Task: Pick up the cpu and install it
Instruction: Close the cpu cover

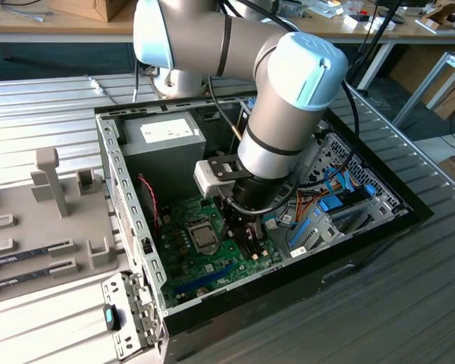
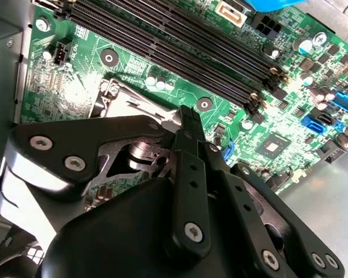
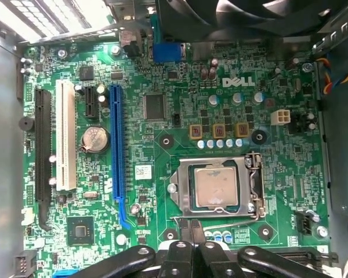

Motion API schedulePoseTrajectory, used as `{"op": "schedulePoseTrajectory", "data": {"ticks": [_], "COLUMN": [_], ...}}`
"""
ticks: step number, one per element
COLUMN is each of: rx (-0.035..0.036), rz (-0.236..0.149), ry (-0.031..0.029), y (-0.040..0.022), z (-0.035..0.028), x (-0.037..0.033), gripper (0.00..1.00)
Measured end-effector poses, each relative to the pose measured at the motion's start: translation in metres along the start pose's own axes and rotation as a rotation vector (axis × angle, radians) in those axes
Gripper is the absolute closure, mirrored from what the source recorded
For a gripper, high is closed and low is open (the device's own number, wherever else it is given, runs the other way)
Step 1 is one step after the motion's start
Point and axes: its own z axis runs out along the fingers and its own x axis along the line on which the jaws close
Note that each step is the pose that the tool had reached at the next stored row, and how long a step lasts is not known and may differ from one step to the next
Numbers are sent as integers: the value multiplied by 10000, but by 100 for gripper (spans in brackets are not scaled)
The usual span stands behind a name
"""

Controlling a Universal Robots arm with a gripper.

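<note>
The cpu (image 3: 216, 186) is seen lying flat in the motherboard's socket frame (image 3: 184, 191), inside the open computer case (image 1: 379, 227) on the bench (image 1: 409, 303). The end effector (image 3: 192, 231) is poised just beside the socket, its fingers drawn narrow and holding nothing. The chip is judged light, stiff and fragile, best taken by its thin edges.

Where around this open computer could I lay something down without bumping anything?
The ribbed metal table beside the black computer case, toward the exterior view's right, is bare. Inside, it is crowded: the motherboard is packed, the cpu sits in its socket, and the hand hangs close above.
</note>
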Motion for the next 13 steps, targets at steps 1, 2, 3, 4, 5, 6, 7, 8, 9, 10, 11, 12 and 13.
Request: {"op": "schedulePoseTrajectory", "data": {"ticks": [1, 2, 3, 4, 5, 6, 7, 8, 9, 10, 11, 12, 13], "rx": [0, 0, 0, 0, 0, -1, 0, 0, 1, 1, 2, 2, 0], "rz": [0, 0, 1, 0, 0, 0, 0, 1, 2, 0, 0, 0, 2], "ry": [-1, -1, 0, -1, 0, 2, 0, 0, -1, 0, 3, 5, 15], "y": [-1, -2, -2, -3, -2, -1, -1, 2, 11, 35, 51, 64, 97], "z": [9, 18, 29, 35, 41, 43, 46, 47, 49, 52, 54, 56, 59], "x": [-1, -1, -3, -4, -4, -4, -5, -4, -5, -3, -3, -3, -2], "gripper": [89, 89, 89, 89, 89, 89, 89, 89, 89, 89, 89, 89, 89]}}
